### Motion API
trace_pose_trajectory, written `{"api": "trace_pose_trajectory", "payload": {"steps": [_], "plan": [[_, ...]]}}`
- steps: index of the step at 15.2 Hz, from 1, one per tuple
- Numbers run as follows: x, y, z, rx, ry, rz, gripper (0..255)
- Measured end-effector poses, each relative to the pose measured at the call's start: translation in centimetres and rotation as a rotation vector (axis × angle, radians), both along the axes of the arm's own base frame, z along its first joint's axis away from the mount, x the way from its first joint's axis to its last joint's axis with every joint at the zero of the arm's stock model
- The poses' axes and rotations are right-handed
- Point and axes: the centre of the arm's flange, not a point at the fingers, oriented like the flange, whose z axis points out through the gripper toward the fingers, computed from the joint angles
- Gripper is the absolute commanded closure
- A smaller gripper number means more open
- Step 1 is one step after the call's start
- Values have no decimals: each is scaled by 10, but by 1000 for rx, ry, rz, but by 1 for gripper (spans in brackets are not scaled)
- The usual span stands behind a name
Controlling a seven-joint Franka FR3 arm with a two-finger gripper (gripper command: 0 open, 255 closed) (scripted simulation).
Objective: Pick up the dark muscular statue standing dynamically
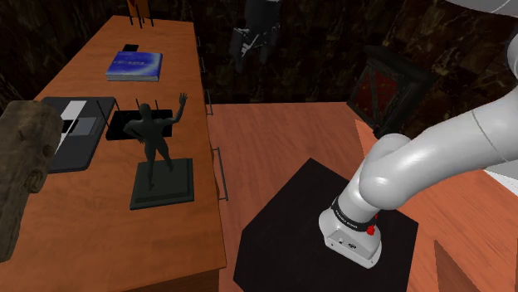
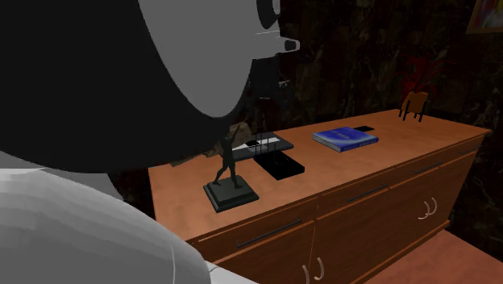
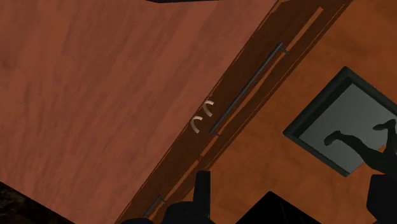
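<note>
The all-black two-finger gripper point(image 3: 292, 177) hung wide open and empty, well apart from the dark muscular statue point(image 1: 155, 139), which stood upright on the brown wooden sideboard point(image 1: 108, 240) toward the shoulder view's left.

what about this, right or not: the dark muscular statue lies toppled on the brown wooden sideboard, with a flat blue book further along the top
Not right: the dark muscular statue stands upright on its square base, as the shoulder view shows. It is on the brown wooden sideboard, with the flat blue book further along the top.
</note>
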Motion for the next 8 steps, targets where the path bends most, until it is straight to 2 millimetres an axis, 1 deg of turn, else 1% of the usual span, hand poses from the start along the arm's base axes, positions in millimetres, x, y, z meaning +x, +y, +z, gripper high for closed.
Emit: {"api": "trace_pose_trajectory", "payload": {"steps": [6, 8], "plan": [[53, 63, -18, 9, 61, 33, 0], [68, 82, -23, 11, 82, 44, 0]]}}
